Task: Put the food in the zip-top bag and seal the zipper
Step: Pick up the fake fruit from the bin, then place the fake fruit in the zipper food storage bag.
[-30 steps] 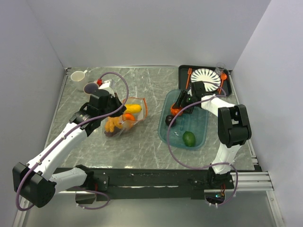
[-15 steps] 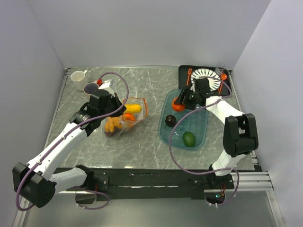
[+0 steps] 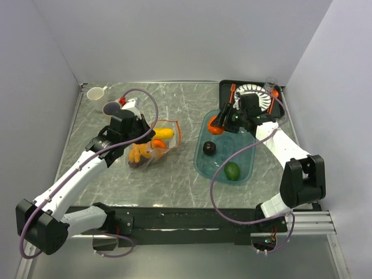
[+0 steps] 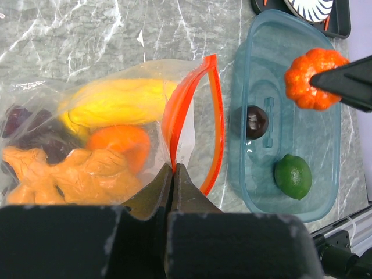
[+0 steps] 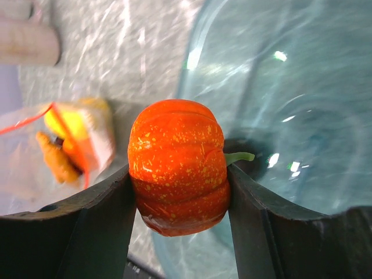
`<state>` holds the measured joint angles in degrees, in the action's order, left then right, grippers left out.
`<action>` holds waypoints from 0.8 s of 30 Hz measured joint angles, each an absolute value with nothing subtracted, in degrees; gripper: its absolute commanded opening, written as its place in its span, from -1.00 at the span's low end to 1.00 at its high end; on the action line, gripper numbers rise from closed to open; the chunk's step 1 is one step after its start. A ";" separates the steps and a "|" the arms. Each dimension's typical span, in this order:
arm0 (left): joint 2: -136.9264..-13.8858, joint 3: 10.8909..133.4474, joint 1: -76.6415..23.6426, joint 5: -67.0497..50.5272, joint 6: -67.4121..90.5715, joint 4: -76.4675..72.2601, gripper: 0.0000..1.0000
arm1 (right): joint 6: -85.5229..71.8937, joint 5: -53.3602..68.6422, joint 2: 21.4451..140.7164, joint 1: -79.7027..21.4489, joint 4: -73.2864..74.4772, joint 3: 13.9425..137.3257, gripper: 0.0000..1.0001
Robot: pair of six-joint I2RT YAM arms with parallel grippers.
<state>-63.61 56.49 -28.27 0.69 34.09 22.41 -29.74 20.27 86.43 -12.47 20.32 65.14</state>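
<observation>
a grey marbled surface (image 3: 174,174) carries everything. the left arm (image 3: 75,174) reaches in from the near left and the right arm (image 3: 285,148) bends in from the near right.

a translucent teal tray (image 3: 244,157) lies right of centre. a black tray (image 3: 224,87) sits just behind it, with a striped white plate (image 3: 253,91) on it.

the zip-top bag (image 3: 157,142) lies left of centre, well apart from the teal tray, with its mouth turned toward that tray. the orange-red zipper (image 4: 216,116) gapes in a loop, unsealed.

the left jaws are pressed together and pinch the bag's plastic at the middle of its mouth's upper lip. the right jaws stand partly spread and clamp a red-orange pumpkin (image 5: 177,165) by its sides, over the far left end of the teal tray and clear of its floor.

inside the bag are a long yellow fruit (image 4: 116,102), a round orange fruit (image 4: 119,145) just under it, a knobbly orange piece (image 4: 70,177) and purple grapes (image 4: 29,131) toward the closed end.

on the teal tray's floor a green lime (image 3: 232,171) lies at the near end and a dark round fruit (image 3: 209,149) near the left wall, the two apart.

a white mug (image 3: 97,92) and a grey cup (image 3: 111,108) stand at the far left corner.
</observation>
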 measured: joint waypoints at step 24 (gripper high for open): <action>-64.14 56.49 -28.27 -0.27 34.11 21.76 -0.99 | -35.77 24.86 97.43 -34.48 18.85 80.20 -0.44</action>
